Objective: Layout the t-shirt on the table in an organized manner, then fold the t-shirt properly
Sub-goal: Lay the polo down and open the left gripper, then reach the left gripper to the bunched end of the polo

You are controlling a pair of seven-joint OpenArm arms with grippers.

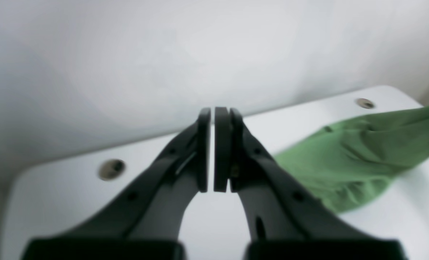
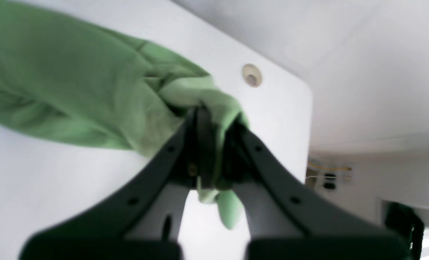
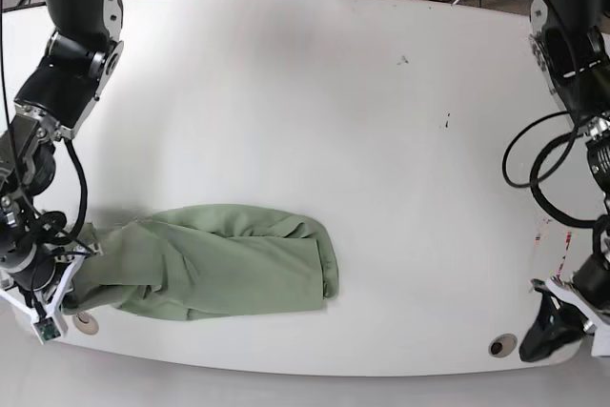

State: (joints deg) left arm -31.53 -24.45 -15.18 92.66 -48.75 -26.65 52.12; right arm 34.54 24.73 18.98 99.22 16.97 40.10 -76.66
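One t-shirt (image 3: 224, 269), two tools, two cable holes

The base view looks straight down on the whole table (image 3: 315, 121); each wrist view looks low and close along its own tool, and all three share the shirt (image 3: 219, 274).

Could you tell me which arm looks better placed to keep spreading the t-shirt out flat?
Right, probably. The right gripper is already shut on a bunched edge of the t-shirt and could pull it flat. The left gripper is shut on nothing, off at the far corner of the table.
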